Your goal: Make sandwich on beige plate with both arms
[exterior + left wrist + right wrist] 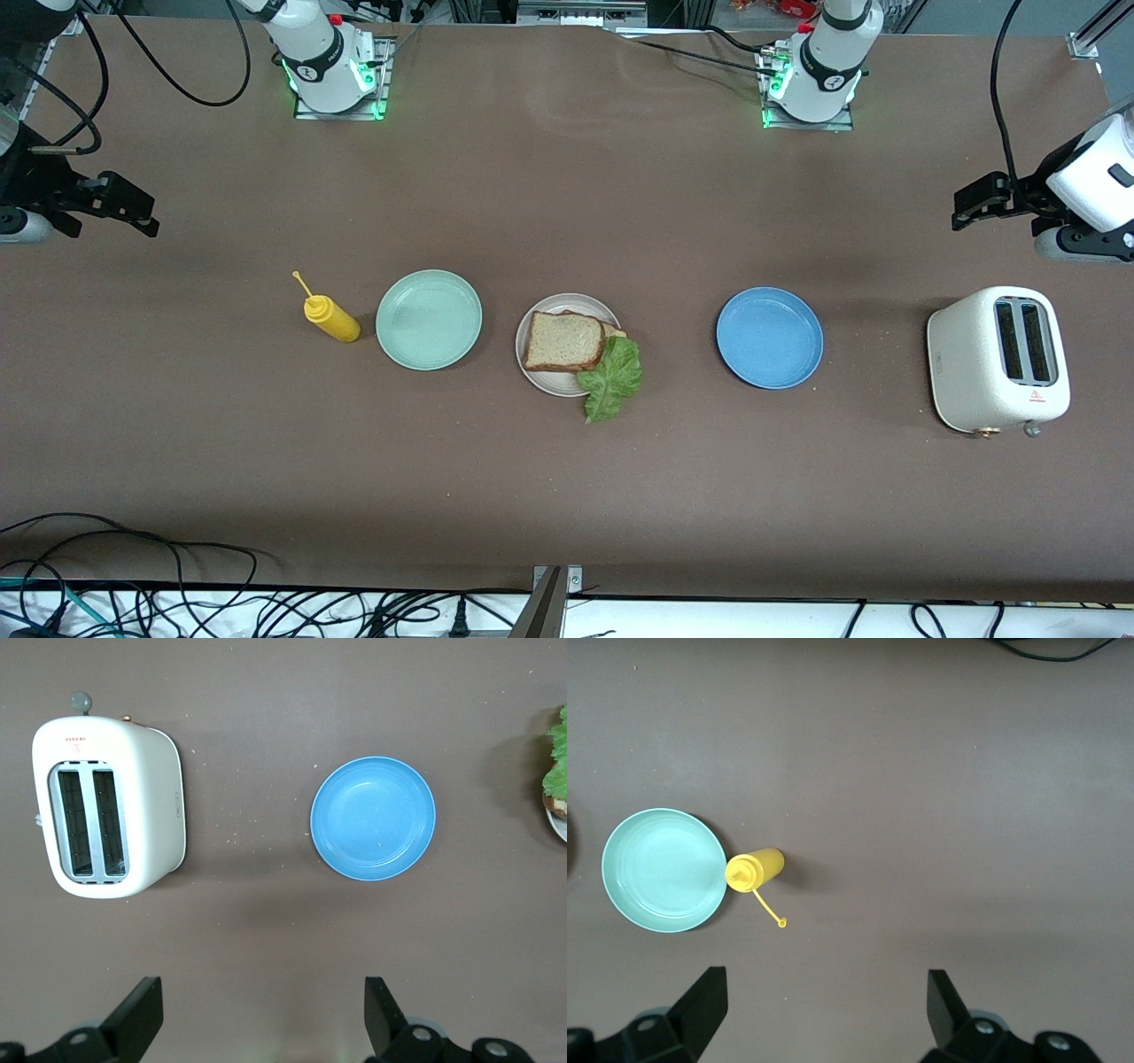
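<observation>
Lettuce [613,379] hung off the beige plate [547,383] under the bread [563,341]; left gripper [264,1019] and right gripper [826,1014] hovered with jaws wide, empty.

surface [567,177] showing matt brown, faintly mottled | toaster [997,359] looking smooth cream plastic, soft sheen | blue plate [769,338] and mint plate [429,319] appearing smooth, semi-matt | mustard bottle [331,319] showing glossy yellow plastic | bread [563,340] looking porous, lettuce [613,379] crinkled
</observation>
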Motion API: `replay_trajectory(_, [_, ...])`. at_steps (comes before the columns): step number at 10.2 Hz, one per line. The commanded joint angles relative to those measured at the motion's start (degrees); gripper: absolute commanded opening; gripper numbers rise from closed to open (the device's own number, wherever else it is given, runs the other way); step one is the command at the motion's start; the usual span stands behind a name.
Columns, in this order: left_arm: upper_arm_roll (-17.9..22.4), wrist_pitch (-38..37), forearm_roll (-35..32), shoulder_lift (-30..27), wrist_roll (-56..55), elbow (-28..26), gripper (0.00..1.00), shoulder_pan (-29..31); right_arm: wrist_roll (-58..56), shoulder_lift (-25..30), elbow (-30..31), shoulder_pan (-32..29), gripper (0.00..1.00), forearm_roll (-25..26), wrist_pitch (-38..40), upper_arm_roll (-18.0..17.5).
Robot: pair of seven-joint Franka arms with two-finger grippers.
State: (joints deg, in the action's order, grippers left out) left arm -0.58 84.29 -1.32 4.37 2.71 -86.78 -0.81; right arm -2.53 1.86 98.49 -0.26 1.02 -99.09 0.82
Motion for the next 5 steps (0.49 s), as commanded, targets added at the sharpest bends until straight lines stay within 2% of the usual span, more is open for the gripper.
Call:
replay_trajectory(1, [-0.7,-0.2,-1.5,0.0,-0.3,0.4,1.00,0.5,-0.3,-0.3,-0.8,-0.4,1.00,-0.8,0.9,0.1])
replay_trajectory(5, [-0.7,-0.1,-1.6,0.0,-0.3,0.4,1.00,0.5,-0.5,-0.3,-0.8,-0.6,1.00,-0.8,0.9,0.1])
